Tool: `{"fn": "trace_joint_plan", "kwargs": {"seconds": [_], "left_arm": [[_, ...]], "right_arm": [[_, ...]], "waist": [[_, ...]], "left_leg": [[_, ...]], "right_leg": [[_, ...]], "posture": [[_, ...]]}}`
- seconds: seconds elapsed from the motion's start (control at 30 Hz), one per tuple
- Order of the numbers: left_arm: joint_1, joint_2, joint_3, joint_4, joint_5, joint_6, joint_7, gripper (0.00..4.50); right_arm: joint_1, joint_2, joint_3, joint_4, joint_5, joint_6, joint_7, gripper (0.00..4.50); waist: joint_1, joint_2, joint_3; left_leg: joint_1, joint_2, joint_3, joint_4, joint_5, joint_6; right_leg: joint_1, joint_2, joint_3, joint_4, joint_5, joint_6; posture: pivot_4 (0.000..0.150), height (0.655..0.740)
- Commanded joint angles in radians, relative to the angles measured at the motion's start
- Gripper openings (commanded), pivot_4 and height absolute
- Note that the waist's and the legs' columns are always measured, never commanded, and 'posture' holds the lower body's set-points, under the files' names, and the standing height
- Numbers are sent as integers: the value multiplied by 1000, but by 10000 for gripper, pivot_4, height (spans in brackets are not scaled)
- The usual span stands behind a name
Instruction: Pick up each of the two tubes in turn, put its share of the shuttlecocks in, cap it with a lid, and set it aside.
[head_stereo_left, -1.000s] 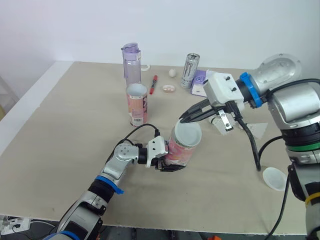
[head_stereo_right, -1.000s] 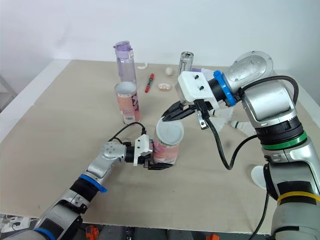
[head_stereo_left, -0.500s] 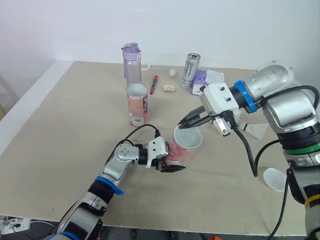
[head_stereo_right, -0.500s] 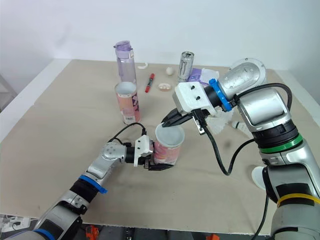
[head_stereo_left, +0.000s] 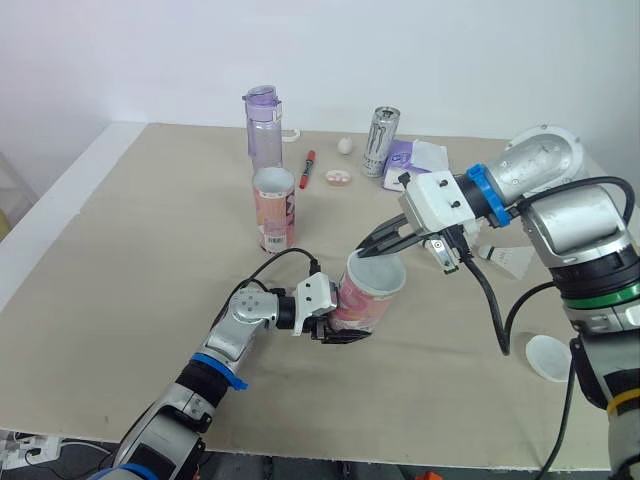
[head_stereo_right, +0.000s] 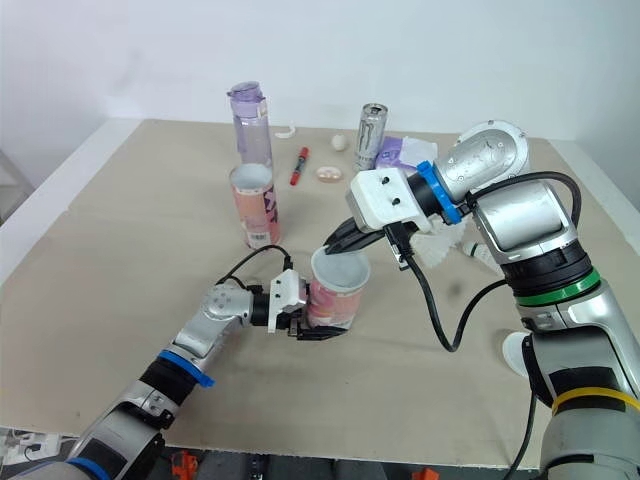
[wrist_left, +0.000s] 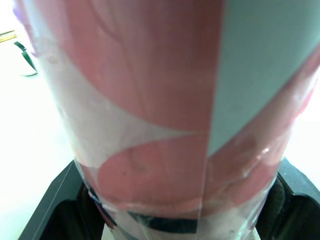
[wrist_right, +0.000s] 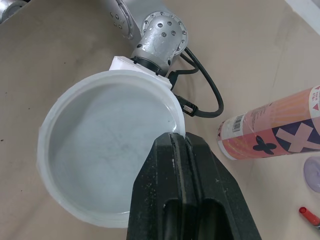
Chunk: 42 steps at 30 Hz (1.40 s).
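Note:
A pink patterned tube (head_stereo_left: 358, 305) leans to the right, just above the table, with my left gripper (head_stereo_left: 335, 325) shut round its lower body; the left wrist view shows its wall (wrist_left: 165, 110) up close. A white lid (head_stereo_left: 377, 272) lies over the tube's mouth. My right gripper (head_stereo_left: 365, 248) is shut on the lid's rim, and the right wrist view looks down on the lid (wrist_right: 107, 150) pinched at its edge. The second pink tube (head_stereo_left: 272, 208) stands upright and uncapped behind. A second white lid (head_stereo_left: 550, 357) lies at the right, near the table's front.
At the back of the table stand a purple bottle (head_stereo_left: 264, 126) and a silver can (head_stereo_left: 380, 140), with a red pen (head_stereo_left: 307, 168), a small white ball (head_stereo_left: 345, 145) and a purple packet (head_stereo_left: 405, 155) nearby. White shuttlecocks lie beneath my right forearm.
My right gripper came down and slightly left with the lid, from just above the tube's mouth onto it. The left gripper and tube stayed put.

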Motion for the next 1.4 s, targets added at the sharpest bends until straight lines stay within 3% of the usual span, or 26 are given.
{"fn": "trace_joint_plan", "kwargs": {"seconds": [0.03, 0.07, 0.33, 0.5, 0.6, 0.67, 0.8, 1.4], "left_arm": [[25, 20, -1, 46, 34, 40, 22, 33262], [26, 20, -1, 45, 33, 40, 22, 33262], [25, 24, 0, 45, 32, 43, 18, 33262], [22, 27, 5, 46, 29, 44, 18, 33262], [18, 25, 10, 45, 23, 47, 18, 33262], [16, 21, 10, 43, 19, 50, 18, 33262], [13, 17, 10, 41, 16, 55, 18, 33262], [22, 15, 11, 18, 15, 58, 31, 33262]], "right_arm": [[-23, 10, -15, 9, -14, -12, 39, 8191], [-31, 14, -26, 16, -14, -18, 31, 10262], [-78, 7, -116, 24, 57, 98, 0, 10262], [-30, -36, -212, -54, 176, 315, -24, 10262], [74, -60, -228, -167, 230, 404, -42, 2090], [133, -58, -223, -224, 240, 440, -71, 766], [182, -35, -199, -251, 208, 455, -120, 766], [199, -30, 9, -175, -30, 402, -135, 766]], "waist": [[0, 0, 0], [0, 0, 0], [0, 0, 0], [0, 0, 0], [1, -1, 0], [-1, 0, 0], [-1, 0, 0], [-1, -2, -2]], "left_leg": [[0, 0, 0, 0, 0, 0], [0, 0, 0, 0, 0, 0], [0, 0, 0, 0, 0, 0], [-1, 0, 0, 0, 0, 0], [-1, 0, 0, -1, 0, 0], [0, 0, 0, -2, 0, 0], [0, -1, 0, -1, 0, 0], [6, 0, -1, -2, 0, -1]], "right_leg": [[0, 0, 0, 0, 0, 0], [0, 0, 0, 0, 0, 0], [0, 0, 0, 0, 0, -1], [0, -1, 0, 0, 0, -1], [0, -2, -1, 0, 0, -1], [0, -2, 0, 0, -1, -1], [-1, -2, 0, 0, -3, 5], [1, -2, 0, -1, -4, 6]], "posture": [[1500, 7400], [1500, 7400], [1500, 7400], [1500, 7400], [1500, 7400], [1500, 7400], [1500, 7400], [1500, 7400]]}}
